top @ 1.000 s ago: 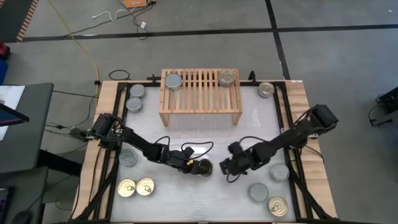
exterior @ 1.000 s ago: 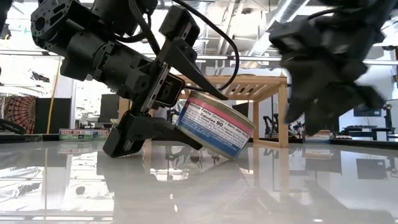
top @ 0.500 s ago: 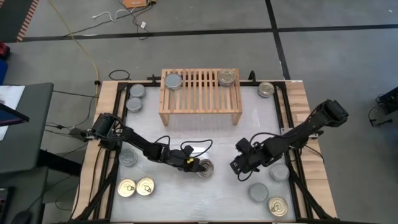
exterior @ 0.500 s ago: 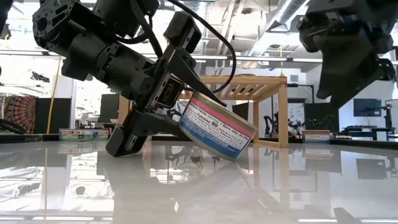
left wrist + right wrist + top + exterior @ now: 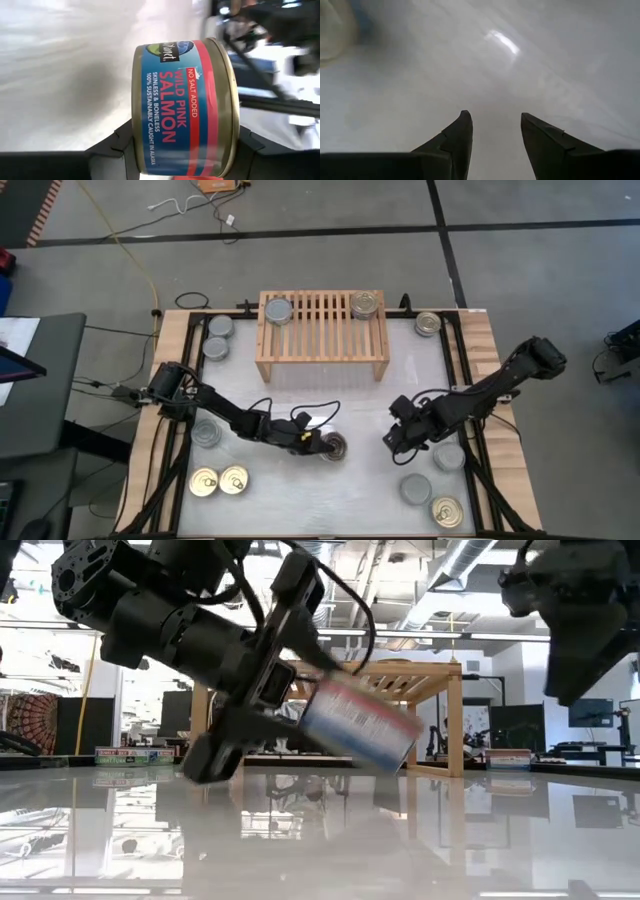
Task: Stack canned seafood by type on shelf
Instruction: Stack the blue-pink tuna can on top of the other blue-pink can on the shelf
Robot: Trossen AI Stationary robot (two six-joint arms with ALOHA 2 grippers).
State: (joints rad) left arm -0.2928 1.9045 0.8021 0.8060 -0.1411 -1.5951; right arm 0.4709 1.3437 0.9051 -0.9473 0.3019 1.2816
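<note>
Left gripper clamps a salmon can between its fingers, tilted and lifted clear of the table, well in front of the shelf. Right gripper hangs nearby, fingers apart and empty.

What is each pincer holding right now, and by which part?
The left pincer holds a salmon can clear of the table, its fingers pressing on the can's two flat ends. The right pincer is open and holds nothing.
</note>
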